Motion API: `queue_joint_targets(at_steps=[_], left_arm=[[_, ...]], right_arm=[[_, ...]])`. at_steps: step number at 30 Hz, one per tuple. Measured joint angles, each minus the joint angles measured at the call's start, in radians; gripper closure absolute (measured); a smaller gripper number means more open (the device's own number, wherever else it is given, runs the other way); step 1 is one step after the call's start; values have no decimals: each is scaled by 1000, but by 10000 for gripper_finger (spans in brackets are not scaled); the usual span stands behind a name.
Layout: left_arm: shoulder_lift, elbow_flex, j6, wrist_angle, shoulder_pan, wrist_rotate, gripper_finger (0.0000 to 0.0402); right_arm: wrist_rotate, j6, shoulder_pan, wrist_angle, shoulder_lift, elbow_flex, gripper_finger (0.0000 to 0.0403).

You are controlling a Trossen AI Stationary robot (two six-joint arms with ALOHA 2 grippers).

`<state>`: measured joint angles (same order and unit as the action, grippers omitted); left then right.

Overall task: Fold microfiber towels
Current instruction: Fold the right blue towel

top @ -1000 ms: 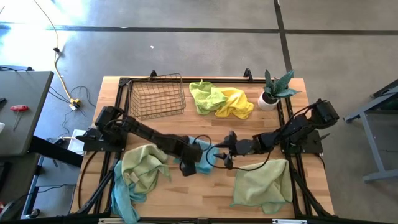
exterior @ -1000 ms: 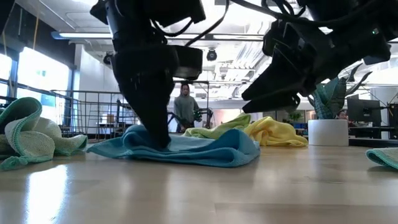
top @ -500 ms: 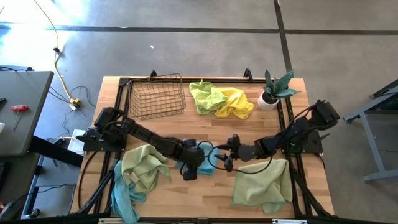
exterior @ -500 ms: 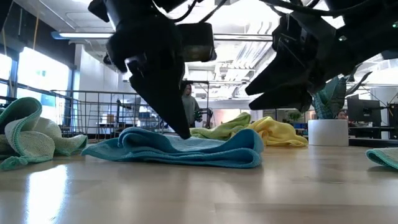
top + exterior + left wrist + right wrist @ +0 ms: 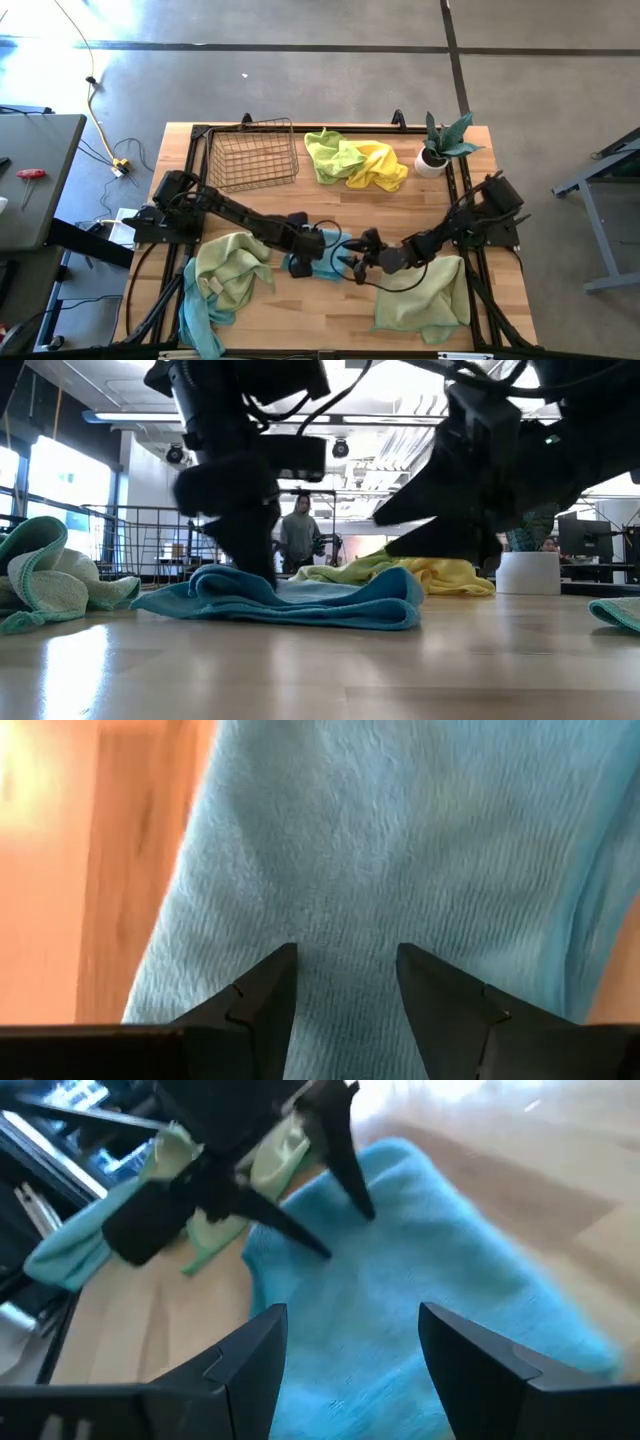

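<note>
A light blue towel (image 5: 325, 266) lies bunched on the table's middle, its folds resting on the wood (image 5: 300, 600). My left gripper (image 5: 347, 975) points steeply down at the towel's left part, open, with cloth showing between its fingers; the right wrist view shows those spread fingers (image 5: 345, 1155) too. My right gripper (image 5: 350, 1340) is open and hovers low over the towel's right end (image 5: 400, 575), coming in slanted from the table's right (image 5: 350, 266). My left gripper's open fingers come down at the blue towel's upper face (image 5: 340, 890) from above. A front fold of the towel hides the tips in the low view, and I cannot tell whether they touch the cloth. Nothing is pinched between them.
A pale green towel (image 5: 420, 295) lies flat at the near right. A pale green and teal heap (image 5: 225, 275) sits at the near left. Lime and yellow towels (image 5: 355, 160), a wire basket (image 5: 253, 155) and a potted plant (image 5: 435, 150) stand along the far edge.
My right gripper has come down and toward the table's near-left, closing in on the blue towel's right end, and its wrist has rolled. My left gripper has tipped and rolled in place over the towel, whose left part stands about as high as before.
</note>
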<state>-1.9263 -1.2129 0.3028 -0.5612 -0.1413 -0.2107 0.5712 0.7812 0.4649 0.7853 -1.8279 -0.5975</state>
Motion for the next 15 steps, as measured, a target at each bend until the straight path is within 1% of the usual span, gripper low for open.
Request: queue_joint_targets(at_steps=[5,8,11,15], left_arm=[[0,0,0,-65,0,79,239],[0,0,1,-61,-5,90,239],[0,0,20,-29,-11,92,239],[0,0,55,28,-13,94,239]], right_arm=[[-84,-82,-1,-35,-106,-121,183],[-110,-107,-7,-148,-147,-192,183],[-111,-109,-21,-274,-171,-240,183],[-109,-114,-39,-334,-171,-245,183]])
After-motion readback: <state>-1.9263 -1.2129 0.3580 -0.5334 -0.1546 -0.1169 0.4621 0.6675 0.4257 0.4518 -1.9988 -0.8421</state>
